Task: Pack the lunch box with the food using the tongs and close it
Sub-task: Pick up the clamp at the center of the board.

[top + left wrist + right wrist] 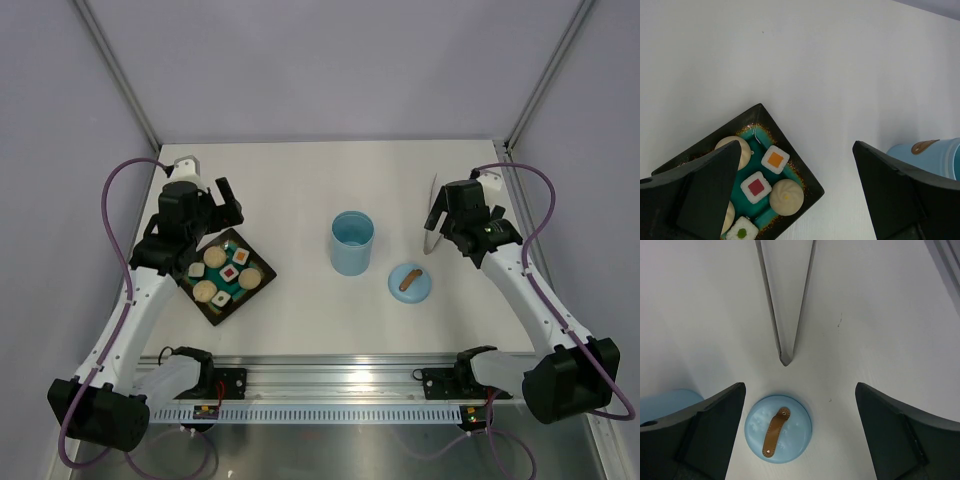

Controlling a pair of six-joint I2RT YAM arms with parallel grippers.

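Note:
The lunch box stands upright and uncovered mid-table, its round lid with a brown handle lying flat just to its right. Several food pieces, beige discs and white squares, lie in a dark square tray at the left. The tongs lie on the table at the right, partly under my right gripper. That gripper hangs open above the lid, with the joined end of the tongs just beyond. My left gripper is open over the tray's far corner, with food between its fingers' lines.
Metal frame posts rise at the table's back corners, and a rail runs along the near edge between the arm bases. Light blue plastic with a brown mark shows at the right edge of the left wrist view.

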